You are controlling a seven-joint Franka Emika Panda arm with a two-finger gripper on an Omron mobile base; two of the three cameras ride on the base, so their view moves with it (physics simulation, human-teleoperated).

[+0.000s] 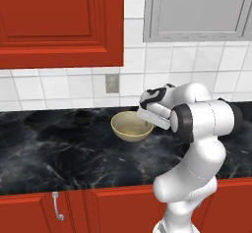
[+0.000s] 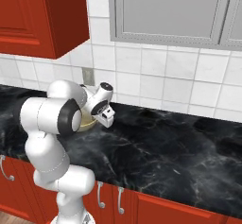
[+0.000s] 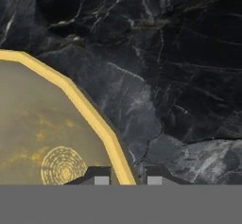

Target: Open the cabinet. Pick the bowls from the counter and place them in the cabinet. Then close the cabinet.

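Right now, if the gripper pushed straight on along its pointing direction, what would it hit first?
The gripper straddles the rim of the beige bowl, fingers closed on it. Straight ahead, it would likely meet the black counter beneath; depth is unclear.

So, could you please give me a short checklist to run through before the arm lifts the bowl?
1. Tool straddles the rim of the pale bowl, one fingertip inside and one outside: ok.
2. Tool closed onto the rim: ok.
3. Bowl upright on the counter: ok.
4. Red cabinet open to receive the bowl: not ok, its door looks shut.
5. Second bowl's whereabouts: cannot tell.
6. Firmness of the grip for the lift: cannot tell.
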